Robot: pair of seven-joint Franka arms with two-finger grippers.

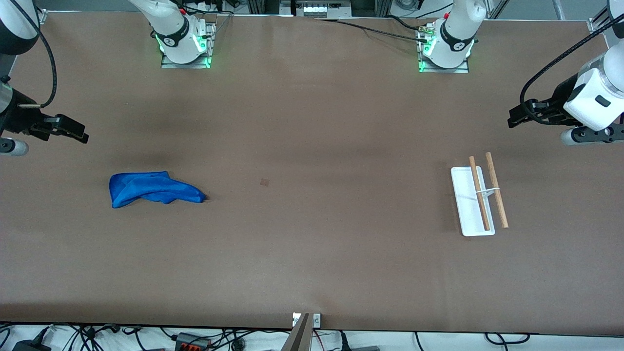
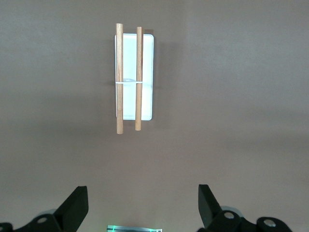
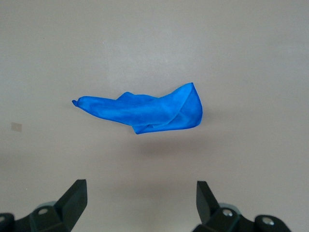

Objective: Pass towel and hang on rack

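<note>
Towel: you have the towel (image 1: 152, 189) lying crumpled on the brown table (image 1: 312, 253), toward the right arm's end, well in from every edge. It is bunched into a long wedge, broad and folded at the end closer to the right arm's edge and tapering to a point toward the table's middle.

Rack: your rack (image 1: 478, 199) stands toward the left arm's end of the table, about as far from the front camera as the towel. Its white base (image 1: 467, 214) sits flat, and the two wooden rods (image 1: 496, 190) run parallel above it, carried on thin white supports. Nothing hangs on the rods.

Towel to rack: well apart, with a bit under half of the table's length between them.

Right gripper: your right gripper (image 1: 73, 130) hangs in the air over the right arm's end of the table, close to that edge. In the right wrist view its fingers (image 3: 73, 202) are spread wide with nothing between them, and the towel (image 3: 147, 111) lies below, untouched.

Left gripper: your left gripper (image 1: 520, 116) hangs over the left arm's end of the table, close to that edge. Its fingers (image 2: 75, 209) are likewise spread wide and hold nothing; the rack (image 2: 133, 77) shows below it, apart from the fingers.
</note>
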